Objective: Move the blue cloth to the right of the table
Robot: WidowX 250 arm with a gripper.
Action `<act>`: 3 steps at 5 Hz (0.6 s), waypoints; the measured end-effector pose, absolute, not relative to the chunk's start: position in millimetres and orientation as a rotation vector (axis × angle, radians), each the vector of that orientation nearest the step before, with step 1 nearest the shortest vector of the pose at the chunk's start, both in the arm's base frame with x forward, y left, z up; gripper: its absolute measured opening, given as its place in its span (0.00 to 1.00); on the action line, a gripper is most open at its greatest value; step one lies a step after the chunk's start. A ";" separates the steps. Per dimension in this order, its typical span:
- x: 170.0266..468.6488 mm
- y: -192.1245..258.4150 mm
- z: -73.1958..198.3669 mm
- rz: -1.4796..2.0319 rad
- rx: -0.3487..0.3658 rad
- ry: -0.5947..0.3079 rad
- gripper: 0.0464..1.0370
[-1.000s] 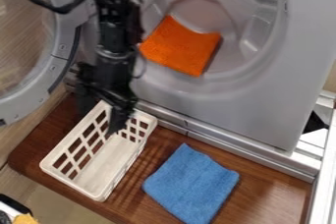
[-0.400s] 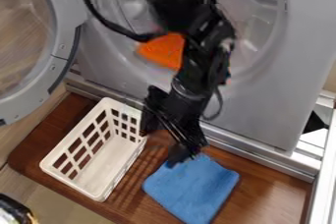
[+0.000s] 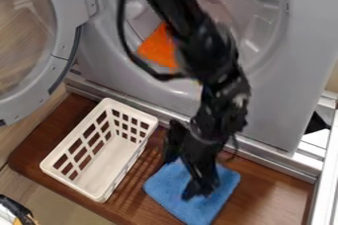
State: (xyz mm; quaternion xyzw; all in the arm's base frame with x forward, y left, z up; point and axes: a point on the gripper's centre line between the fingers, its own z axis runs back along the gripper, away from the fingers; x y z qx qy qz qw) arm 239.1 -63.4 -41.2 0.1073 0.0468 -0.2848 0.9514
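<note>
Fuzzy blue cloth (image 3: 166, 183), 1 smooth plastic basket (image 3: 109, 168), glossy wooden table (image 3: 274, 189).

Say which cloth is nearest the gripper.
The blue cloth, on the wooden surface under the gripper; the orange cloth lies inside the drum, partly hidden by the arm.
</note>
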 end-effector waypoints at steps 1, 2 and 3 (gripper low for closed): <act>242.2 -65.7 -59.8 -0.649 0.173 0.033 0.96; 252.3 -57.8 -68.7 -0.651 0.144 -0.029 0.96; 257.5 -51.8 -69.8 -0.623 0.144 -0.066 0.96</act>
